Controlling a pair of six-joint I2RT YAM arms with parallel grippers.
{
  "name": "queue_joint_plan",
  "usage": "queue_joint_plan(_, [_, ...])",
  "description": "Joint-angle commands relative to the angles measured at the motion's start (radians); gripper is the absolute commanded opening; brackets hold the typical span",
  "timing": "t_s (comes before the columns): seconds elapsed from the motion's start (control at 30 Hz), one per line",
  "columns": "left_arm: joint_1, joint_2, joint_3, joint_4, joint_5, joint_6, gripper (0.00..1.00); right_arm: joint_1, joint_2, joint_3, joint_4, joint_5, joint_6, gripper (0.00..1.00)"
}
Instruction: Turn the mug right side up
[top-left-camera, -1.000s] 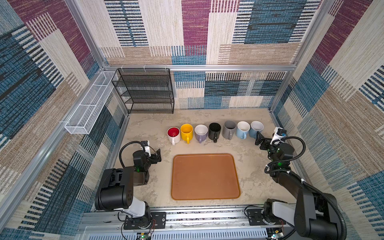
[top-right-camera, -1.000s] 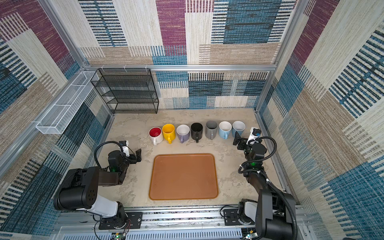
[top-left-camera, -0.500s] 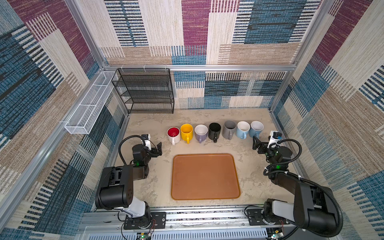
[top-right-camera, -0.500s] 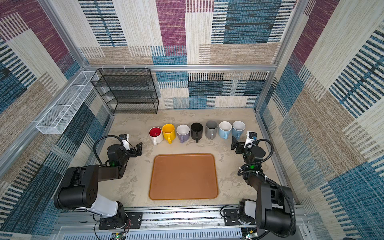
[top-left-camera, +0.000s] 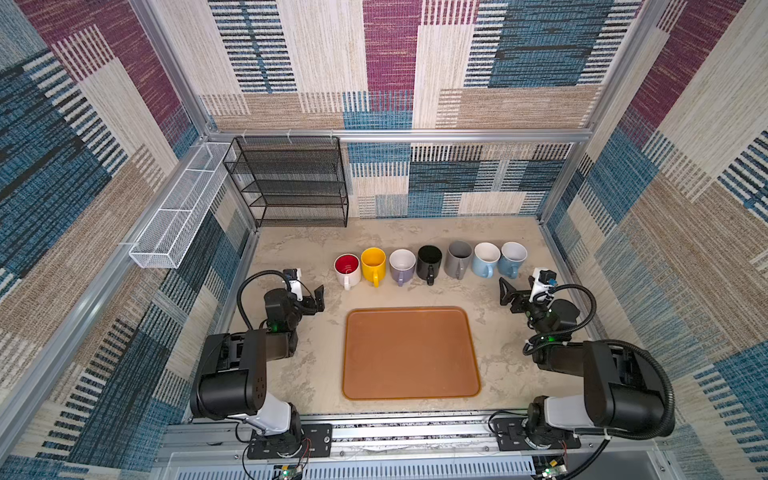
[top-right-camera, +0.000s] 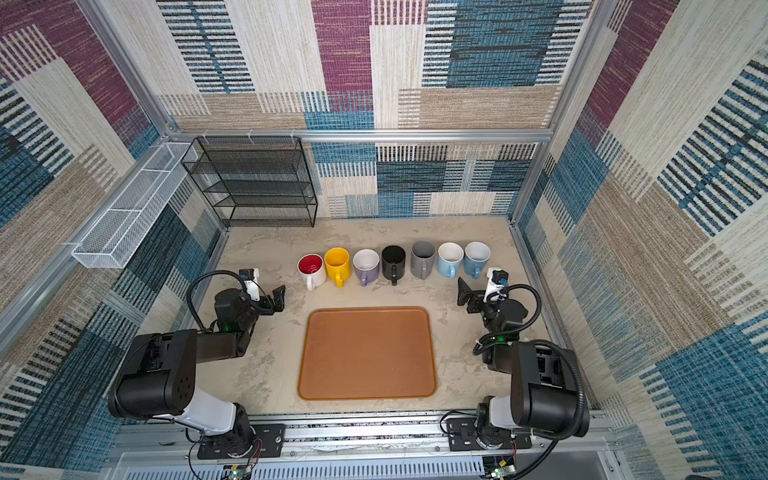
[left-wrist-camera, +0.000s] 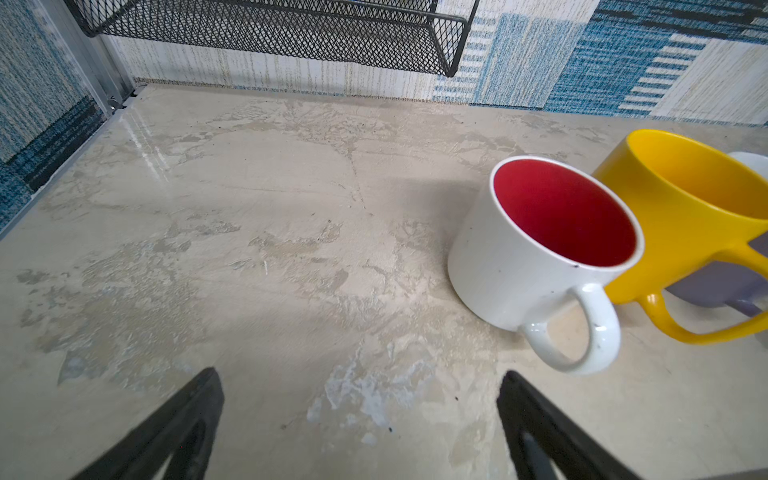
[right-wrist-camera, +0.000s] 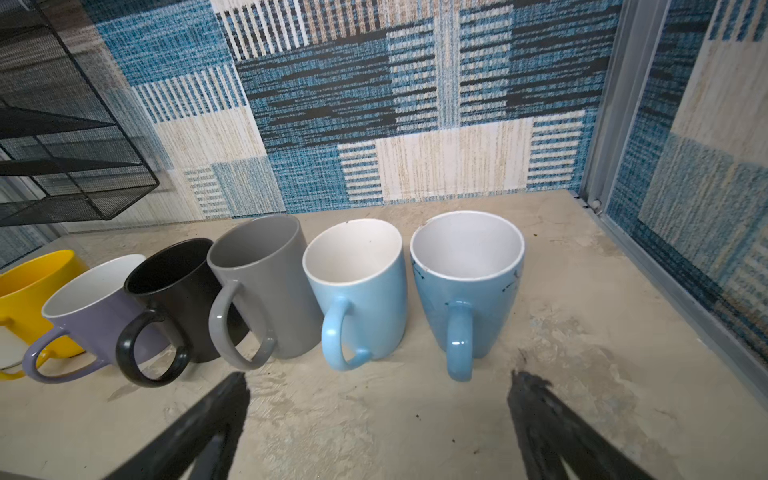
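Several mugs stand in a row near the back of the table, all mouth up with handles toward the front: white with red inside (top-left-camera: 347, 268) (left-wrist-camera: 536, 253), yellow (top-left-camera: 372, 264), lilac (top-left-camera: 402, 266), black (top-left-camera: 429, 262), grey (top-left-camera: 458, 259) (right-wrist-camera: 266, 282), light blue (top-left-camera: 485, 258) (right-wrist-camera: 359, 286) and blue (top-left-camera: 513, 257) (right-wrist-camera: 467, 282). My left gripper (top-left-camera: 314, 296) (left-wrist-camera: 359, 382) is open and empty, left of and in front of the white mug. My right gripper (top-left-camera: 512, 294) (right-wrist-camera: 379, 380) is open and empty, just in front of the two blue mugs.
A brown tray (top-left-camera: 411, 353) lies flat at the table's middle front. A black wire rack (top-left-camera: 291, 183) hangs on the back wall at the left. A white wire basket (top-left-camera: 178, 212) hangs on the left wall. Metal frame rails edge the table.
The left gripper has crept a little toward the back, nearer the white mug. The right gripper has drawn away from the blue mugs, toward the front and the middle. Both stay open.
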Motion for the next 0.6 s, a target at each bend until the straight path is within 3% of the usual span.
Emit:
queue_joint_plan(0.0, [0.002, 0.001, 0.004, 0.009, 0.003, 0.026, 0.99, 0.002, 0.031, 0.017, 0.08, -0.057, -0.019, 1.0])
queue_joint_plan(0.27, [0.002, 0.001, 0.004, 0.009, 0.003, 0.026, 0.99, 0.061, 0.072, 0.075, 0.008, -0.039, -0.086, 1.0])
queue_joint_plan(0.4, [0.002, 0.001, 0.005, 0.007, 0.003, 0.026, 0.99, 0.102, 0.062, 0.027, 0.07, 0.075, -0.096, 1.0])
queue_joint_plan(0.47, [0.002, 0.001, 0.004, 0.007, 0.004, 0.025, 0.99, 0.128, 0.129, -0.083, 0.336, 0.227, -0.06, 1.0])
queue_joint_plan(0.5, [0.002, 0.001, 0.005, 0.007, 0.003, 0.026, 0.99, 0.127, 0.101, -0.087, 0.334, 0.266, -0.045, 1.0])
queue_joint_plan(0.53, [0.002, 0.001, 0.004, 0.006, 0.002, 0.026, 0.99, 0.128, 0.072, -0.059, 0.214, 0.279, -0.048, 1.0])
queue_joint_plan(0.57, [0.002, 0.001, 0.005, 0.006, 0.002, 0.026, 0.99, 0.13, 0.115, -0.055, 0.264, 0.264, -0.054, 1.0])
